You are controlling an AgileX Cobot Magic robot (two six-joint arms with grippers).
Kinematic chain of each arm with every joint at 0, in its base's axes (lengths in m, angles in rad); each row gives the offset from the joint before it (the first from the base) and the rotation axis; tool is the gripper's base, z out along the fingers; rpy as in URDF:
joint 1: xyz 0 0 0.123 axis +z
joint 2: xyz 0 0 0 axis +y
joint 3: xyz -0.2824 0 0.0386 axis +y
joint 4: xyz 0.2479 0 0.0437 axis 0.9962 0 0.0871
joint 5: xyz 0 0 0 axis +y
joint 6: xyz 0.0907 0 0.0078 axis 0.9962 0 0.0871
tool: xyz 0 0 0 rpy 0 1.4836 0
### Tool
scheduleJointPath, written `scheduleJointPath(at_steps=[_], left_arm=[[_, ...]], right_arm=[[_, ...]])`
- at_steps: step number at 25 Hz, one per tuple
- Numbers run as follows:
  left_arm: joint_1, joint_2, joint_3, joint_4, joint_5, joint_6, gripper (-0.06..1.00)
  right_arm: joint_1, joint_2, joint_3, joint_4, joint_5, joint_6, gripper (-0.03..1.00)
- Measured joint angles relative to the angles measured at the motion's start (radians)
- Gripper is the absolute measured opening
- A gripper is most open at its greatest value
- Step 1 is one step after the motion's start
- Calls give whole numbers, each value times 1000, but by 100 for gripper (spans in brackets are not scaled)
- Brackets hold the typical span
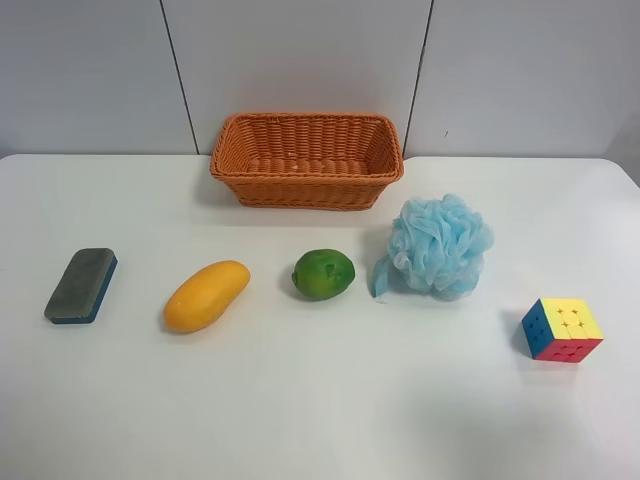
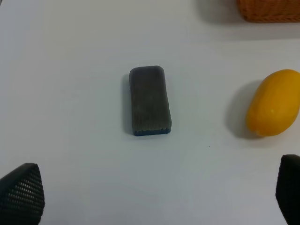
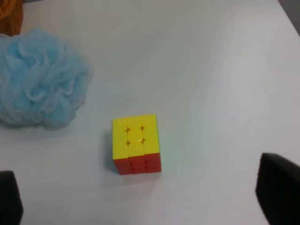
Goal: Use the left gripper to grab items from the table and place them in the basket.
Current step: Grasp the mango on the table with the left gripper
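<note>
The plain white flat tabletop [image 1: 320, 420] carries a rectangular orange-brown woven wicker basket [image 1: 305, 120] at its far edge and, in a loose row, a grey-topped blue eraser block [image 1: 81, 285], an elongated yellow-orange mango [image 1: 206, 295], a round green fruit [image 1: 323, 274], a fluffy light-blue bath pouf [image 1: 440, 245] and a multicoloured puzzle cube [image 1: 562, 329].

5 items lie in a row on the white table [image 1: 320, 420]: a grey-topped blue eraser [image 1: 81, 285], a yellow-orange mango [image 1: 206, 295], a round green fruit [image 1: 323, 274], a fluffy light-blue pouf [image 1: 440, 246] and a puzzle cube [image 1: 562, 329]. The orange wicker basket [image 1: 300, 190] stands behind them. The left gripper [image 2: 154, 191] hangs over the eraser, fingers spread wide.
</note>
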Motion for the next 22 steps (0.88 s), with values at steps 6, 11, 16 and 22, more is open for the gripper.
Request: scheduleJointPath(at_steps=[6, 11, 16, 22], left_arm=[[0, 0, 0, 0, 0, 0, 99], [0, 0, 0, 0, 0, 0, 99], [0, 0, 0, 0, 0, 0, 99], [0, 103, -65, 0, 30, 2, 99]], right_arm=[[0, 0, 0, 0, 0, 0, 99], [0, 0, 0, 0, 0, 0, 99], [0, 0, 0, 0, 0, 0, 99], [0, 0, 0, 0, 0, 0, 99]])
